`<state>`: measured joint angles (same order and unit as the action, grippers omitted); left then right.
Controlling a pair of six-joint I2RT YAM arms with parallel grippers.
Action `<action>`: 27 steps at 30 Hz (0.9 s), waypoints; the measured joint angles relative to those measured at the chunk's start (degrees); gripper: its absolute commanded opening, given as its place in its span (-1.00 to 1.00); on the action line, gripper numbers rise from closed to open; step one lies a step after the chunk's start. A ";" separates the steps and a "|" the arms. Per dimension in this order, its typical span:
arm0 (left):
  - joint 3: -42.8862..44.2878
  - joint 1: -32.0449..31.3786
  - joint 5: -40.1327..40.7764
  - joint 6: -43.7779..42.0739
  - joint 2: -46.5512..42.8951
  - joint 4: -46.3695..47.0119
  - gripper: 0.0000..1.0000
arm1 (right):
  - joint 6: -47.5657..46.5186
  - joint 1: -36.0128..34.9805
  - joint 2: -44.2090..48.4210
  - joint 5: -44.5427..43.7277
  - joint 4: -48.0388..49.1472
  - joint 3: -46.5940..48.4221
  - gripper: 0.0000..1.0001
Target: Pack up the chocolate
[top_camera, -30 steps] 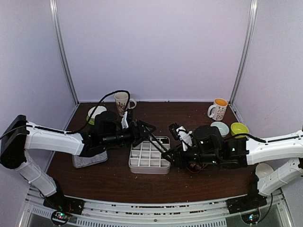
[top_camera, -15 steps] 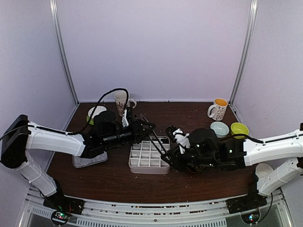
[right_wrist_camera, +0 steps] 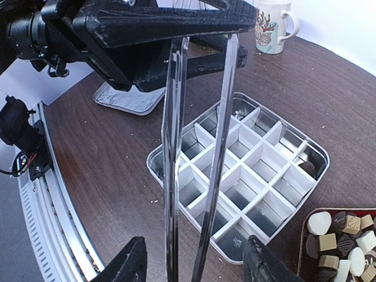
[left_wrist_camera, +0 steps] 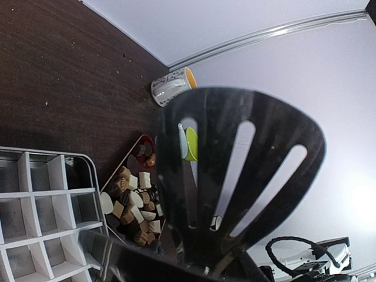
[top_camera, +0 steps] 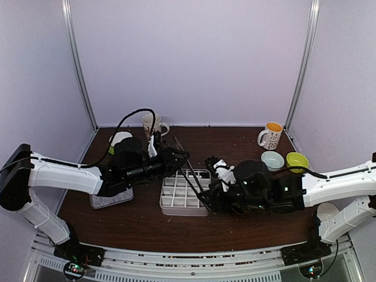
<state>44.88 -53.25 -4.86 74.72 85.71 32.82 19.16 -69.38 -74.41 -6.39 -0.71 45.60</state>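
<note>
Your left fingers (right_wrist_camera: 176, 17) look clamped on the far end of the tongs (right_wrist_camera: 174, 147), but a black slotted blade (left_wrist_camera: 264, 117) fills the left wrist view and hides the grip itself. Your right fingers (right_wrist_camera: 132, 264) stand apart, clear of both metal arms. The chocolate (right_wrist_camera: 341, 241) lies heaped in a red-rimmed dish (left_wrist_camera: 120, 164), cut off at the frame corner, just beside the divided tray (right_wrist_camera: 264, 158). From above, your right arm (top_camera: 276, 191) covers most of it. The mug (right_wrist_camera: 273, 23) carries a coral-like print.
</note>
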 measured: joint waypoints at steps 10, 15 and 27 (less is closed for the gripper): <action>-0.52 -0.07 0.70 0.00 0.00 -0.39 -0.26 | -1.27 -1.38 3.34 -2.32 0.22 -0.72 0.84; -0.66 -0.07 1.09 0.00 -0.07 -0.46 -0.27 | -1.44 -1.60 8.68 -5.14 0.92 -3.23 1.00; -0.72 -0.11 1.51 -0.09 -0.98 -1.18 -0.28 | -1.29 -1.62 13.92 -20.92 4.61 -7.67 1.00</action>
<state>44.16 -53.36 -3.36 74.63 84.73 31.64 17.87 -71.00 -60.49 -27.31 3.90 37.93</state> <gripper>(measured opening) 0.362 0.999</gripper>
